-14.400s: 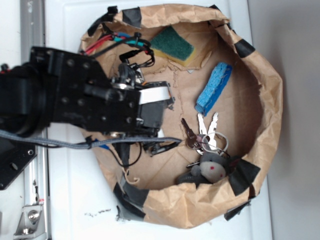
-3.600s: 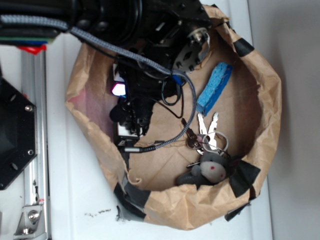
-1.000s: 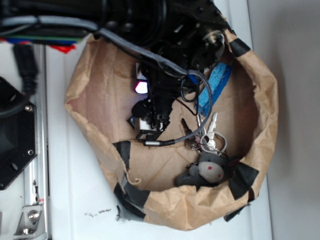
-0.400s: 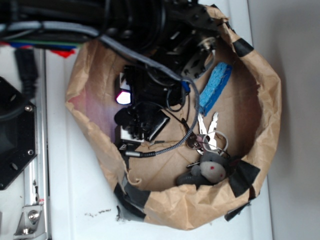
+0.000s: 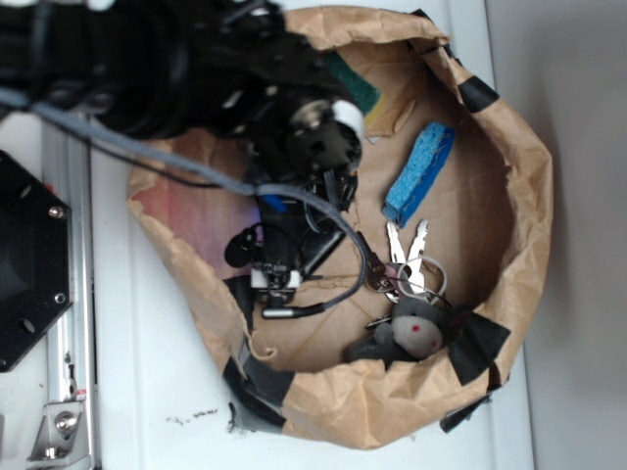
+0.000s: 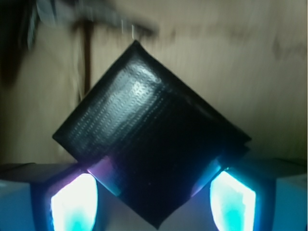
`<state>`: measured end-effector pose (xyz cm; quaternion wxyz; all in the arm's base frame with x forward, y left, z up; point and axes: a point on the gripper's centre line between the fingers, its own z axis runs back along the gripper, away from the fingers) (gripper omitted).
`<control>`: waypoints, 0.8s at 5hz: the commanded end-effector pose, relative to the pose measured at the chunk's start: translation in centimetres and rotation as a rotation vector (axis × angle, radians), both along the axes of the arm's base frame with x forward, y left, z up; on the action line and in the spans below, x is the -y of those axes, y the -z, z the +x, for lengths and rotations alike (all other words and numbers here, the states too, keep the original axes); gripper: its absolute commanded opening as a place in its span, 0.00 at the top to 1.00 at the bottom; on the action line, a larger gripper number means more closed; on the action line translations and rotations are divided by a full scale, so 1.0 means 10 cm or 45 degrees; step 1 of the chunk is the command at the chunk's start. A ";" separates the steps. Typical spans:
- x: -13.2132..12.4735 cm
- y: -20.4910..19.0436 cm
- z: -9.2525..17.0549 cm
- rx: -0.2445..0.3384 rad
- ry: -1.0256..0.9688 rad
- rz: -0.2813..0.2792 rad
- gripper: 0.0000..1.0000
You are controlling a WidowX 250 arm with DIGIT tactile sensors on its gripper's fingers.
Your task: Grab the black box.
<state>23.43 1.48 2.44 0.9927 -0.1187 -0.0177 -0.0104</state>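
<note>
The black box (image 6: 149, 154) is seen cornerwise at the centre of the wrist view, clamped between the lit fingers (image 6: 72, 202) of the gripper (image 5: 279, 274). In the exterior view it sits left of centre inside the brown paper bag (image 5: 519, 176), left of the keys (image 5: 407, 269).

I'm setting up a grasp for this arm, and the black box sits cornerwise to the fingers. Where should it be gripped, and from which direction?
Grip the black box across two opposite flat edges, coming straight down from above. It lies flat on the brown paper, so only the thin edges offer purchase. It currently sits diagonal to the gripper, so turning the wrist to square the fingers to the edges would likely hold better.
</note>
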 end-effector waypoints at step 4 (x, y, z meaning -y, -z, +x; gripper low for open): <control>-0.26 -0.54 0.42 0.071 -0.145 -0.052 0.00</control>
